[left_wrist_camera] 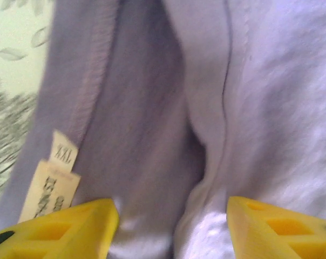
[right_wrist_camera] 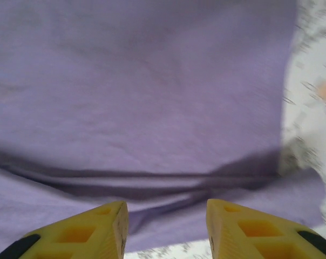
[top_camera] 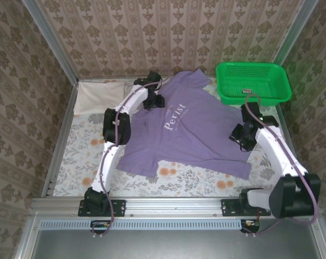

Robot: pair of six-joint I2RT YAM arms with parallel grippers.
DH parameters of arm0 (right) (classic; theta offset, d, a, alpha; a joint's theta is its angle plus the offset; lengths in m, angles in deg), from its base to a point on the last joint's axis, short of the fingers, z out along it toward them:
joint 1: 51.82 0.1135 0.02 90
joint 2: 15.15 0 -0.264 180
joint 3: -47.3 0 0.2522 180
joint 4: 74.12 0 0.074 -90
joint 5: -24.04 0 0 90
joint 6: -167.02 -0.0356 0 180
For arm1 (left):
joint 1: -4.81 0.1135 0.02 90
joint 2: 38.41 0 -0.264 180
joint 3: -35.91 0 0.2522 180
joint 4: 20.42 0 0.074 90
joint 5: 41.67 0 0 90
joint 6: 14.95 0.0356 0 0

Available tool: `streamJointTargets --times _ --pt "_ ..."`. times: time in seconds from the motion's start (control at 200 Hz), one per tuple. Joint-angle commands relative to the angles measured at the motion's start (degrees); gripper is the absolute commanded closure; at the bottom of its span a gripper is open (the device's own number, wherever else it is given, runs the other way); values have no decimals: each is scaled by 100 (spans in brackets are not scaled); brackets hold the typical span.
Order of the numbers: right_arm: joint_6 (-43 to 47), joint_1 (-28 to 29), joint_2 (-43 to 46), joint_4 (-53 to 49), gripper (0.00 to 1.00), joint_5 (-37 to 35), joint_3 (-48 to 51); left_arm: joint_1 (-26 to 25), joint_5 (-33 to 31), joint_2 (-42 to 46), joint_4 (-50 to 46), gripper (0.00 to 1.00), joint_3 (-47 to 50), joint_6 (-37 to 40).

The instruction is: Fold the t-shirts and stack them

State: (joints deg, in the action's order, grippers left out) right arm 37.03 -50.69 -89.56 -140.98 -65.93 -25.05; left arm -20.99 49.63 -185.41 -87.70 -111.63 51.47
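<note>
White lettering (top_camera: 178, 122) on the chest of the purple t-shirt (top_camera: 195, 124) reads roughly "Perist" — a smaller line beneath it is too small to make out. In the left wrist view, a cream size label (left_wrist_camera: 64, 152) at about eight o'clock says "XXL". The second label (left_wrist_camera: 49, 191) just below it, toward seven o'clock, carries dark print — blurred, unreadable.

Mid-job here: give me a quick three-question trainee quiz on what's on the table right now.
1. True or false: the purple shirt lies spread out, not yet folded.
2. Where does the basket sit? A) far right of the table B) near left C) under the purple shirt
3. Fill in: the left tool is over the purple shirt's ____.
Key: 1 true; 2 A; 3 collar.
</note>
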Motion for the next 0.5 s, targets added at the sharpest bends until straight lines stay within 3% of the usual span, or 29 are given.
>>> streamJointTargets --times 0.0,0.14,0.495 --pt "263 75 -721 360 55 113 -367 279 -850 600 -275 41 1634 -223" --pt "380 70 -1580 583 54 -51 -737 652 -953 1485 245 42 3254 -358" --pt "654 308 -2929 833 51 -74 -1508 1165 -813 3139 724 38 5477 -904"
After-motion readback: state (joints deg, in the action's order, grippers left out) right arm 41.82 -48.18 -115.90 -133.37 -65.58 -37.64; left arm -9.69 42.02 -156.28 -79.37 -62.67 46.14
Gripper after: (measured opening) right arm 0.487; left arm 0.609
